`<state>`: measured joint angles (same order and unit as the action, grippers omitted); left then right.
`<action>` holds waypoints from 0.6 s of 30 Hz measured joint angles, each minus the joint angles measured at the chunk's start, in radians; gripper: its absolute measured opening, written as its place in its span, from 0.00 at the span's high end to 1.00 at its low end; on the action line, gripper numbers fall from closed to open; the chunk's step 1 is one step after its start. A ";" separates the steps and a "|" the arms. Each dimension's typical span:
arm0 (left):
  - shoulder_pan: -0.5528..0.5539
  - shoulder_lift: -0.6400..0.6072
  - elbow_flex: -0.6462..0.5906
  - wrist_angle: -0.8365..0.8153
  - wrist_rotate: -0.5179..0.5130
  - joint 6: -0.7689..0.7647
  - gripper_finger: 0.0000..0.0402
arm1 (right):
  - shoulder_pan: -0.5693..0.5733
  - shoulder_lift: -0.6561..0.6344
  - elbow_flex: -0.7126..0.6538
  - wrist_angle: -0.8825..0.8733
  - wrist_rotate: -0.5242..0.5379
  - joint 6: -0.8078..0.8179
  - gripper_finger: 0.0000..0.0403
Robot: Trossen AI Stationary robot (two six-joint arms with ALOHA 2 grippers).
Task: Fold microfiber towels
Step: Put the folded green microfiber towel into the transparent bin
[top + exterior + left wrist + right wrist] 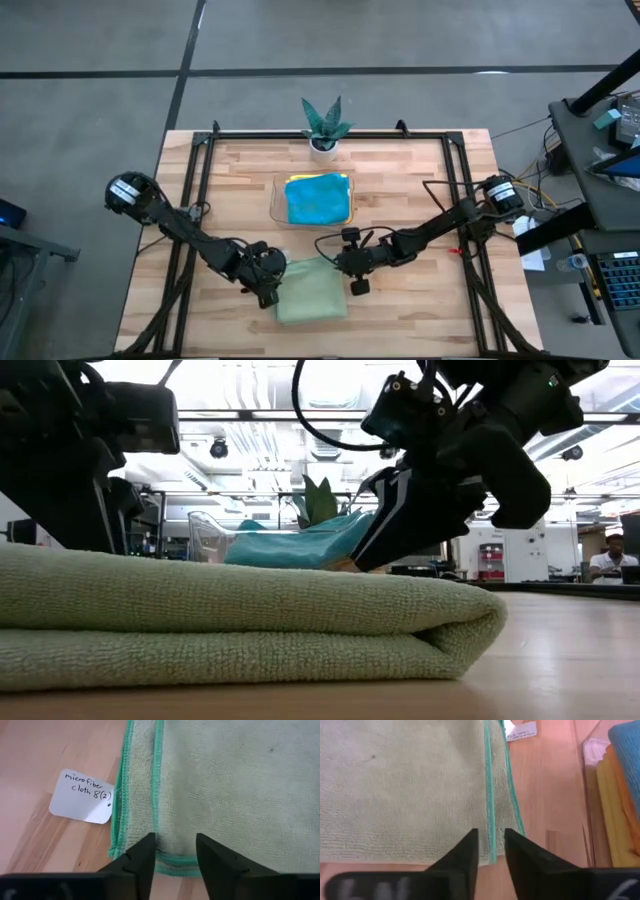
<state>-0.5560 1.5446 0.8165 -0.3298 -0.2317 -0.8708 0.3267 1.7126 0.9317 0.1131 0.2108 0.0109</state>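
— Item one, the biggest?

— The table (420,190), slatted wood. I reach in from both its side edges, toward the near edge.

— Next?

— The clear tray (277,200), about mid-table, toward the far edge. In it a stack of towels: teal-blue (318,202) on top, a yellow one (343,179) showing at the rim. My right wrist view adds an orange edge (616,765) between blue and yellow (607,815).

— And the cloth being worked?

— The green towel (312,292), lying flat by the middle of the near edge, doubled over; the low view shows the rounded crease (480,625) and two layers. Its stitched hems (157,790) lie nearly lined up, one just inside the other.

— Your hands?

— Left gripper (268,290) at the towel's left side, fingers (142,857) apart, tips over the hemmed corner, nothing between them. Right gripper (357,283) at the towel's right side, fingers (465,852) a narrow gap apart, straddling the hem, holding nothing.

— Smaller entries?

— A potted plant (323,128) at the middle of the far edge. A paper label (82,797) on the wood just beside the towel, handwritten "microfiber cloth 8(2)".

— Beyond the table?

— A person (612,555) seated far off in the room.
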 joint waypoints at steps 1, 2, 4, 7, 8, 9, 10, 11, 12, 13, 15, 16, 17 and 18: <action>0.000 -0.002 0.000 0.001 0.000 0.013 0.67 | 0.000 0.000 0.001 0.000 0.000 -0.001 0.76; 0.000 -0.003 0.000 0.005 -0.002 0.017 0.66 | 0.000 0.000 0.001 0.003 0.000 -0.003 0.73; 0.001 -0.004 -0.003 0.009 -0.013 0.020 0.65 | 0.000 0.005 0.000 0.029 0.000 -0.008 0.67; 0.002 0.000 -0.006 0.006 -0.013 0.021 0.67 | -0.003 0.021 0.000 0.055 0.000 -0.010 0.61; 0.002 0.002 -0.005 0.008 -0.014 0.023 0.69 | -0.005 0.026 0.000 0.056 -0.001 -0.010 0.59; 0.002 0.003 -0.006 0.007 -0.014 0.028 0.71 | -0.007 0.036 0.000 0.056 0.000 -0.010 0.58; 0.002 0.003 -0.006 0.006 -0.013 0.035 0.74 | -0.011 0.043 0.000 0.057 0.000 -0.010 0.57; 0.002 0.003 -0.006 0.009 -0.012 0.040 0.78 | -0.013 0.049 0.000 0.056 0.000 -0.007 0.57; 0.002 0.003 -0.006 0.008 -0.011 0.040 0.82 | -0.015 0.058 0.000 0.059 -0.001 -0.004 0.57; 0.002 0.003 -0.006 0.007 -0.011 0.040 0.86 | -0.016 0.067 0.000 0.063 -0.001 -0.003 0.57; 0.003 0.003 -0.007 0.007 -0.011 0.040 0.95 | -0.017 0.083 0.000 0.065 -0.005 -0.004 0.58; 0.004 0.003 -0.008 0.007 -0.011 0.040 0.97 | -0.016 0.089 0.000 0.068 -0.007 -0.006 0.59; 0.004 0.003 -0.009 0.008 -0.010 0.040 0.98 | -0.016 0.090 0.000 0.071 -0.008 -0.008 0.61; 0.005 0.003 -0.010 0.007 -0.013 0.040 0.98 | -0.015 0.090 0.000 0.072 -0.008 -0.008 0.63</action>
<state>-0.5511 1.5478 0.8067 -0.3232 -0.2448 -0.8310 0.3114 1.8030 0.9316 0.1847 0.2028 0.0025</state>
